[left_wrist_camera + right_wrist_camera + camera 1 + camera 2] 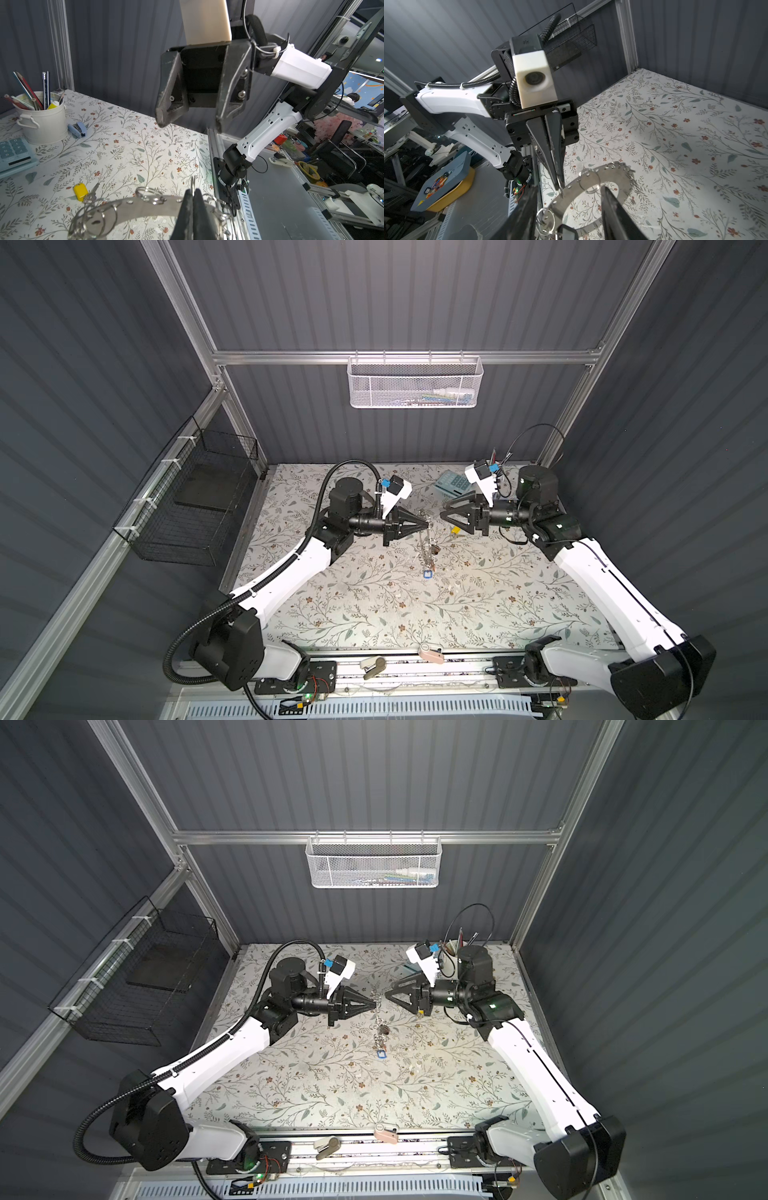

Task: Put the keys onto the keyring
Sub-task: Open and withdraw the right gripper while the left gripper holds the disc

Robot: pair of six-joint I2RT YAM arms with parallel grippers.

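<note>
My left claw [192, 199] is clamped tight on the keyring [145, 205], holding it up. My right claw [189, 124] hangs partly open, empty. Next I'd bring my right claw to the ring and close on it (holding the ring steady).

The left arm [286, 572] and right arm [602, 576] pair white shells with black joints. A ribbed black conduit [477, 82] (zip-tied in white) runs along the left; silver screws [241, 94] stud black triangular fingers [170, 83].
</note>
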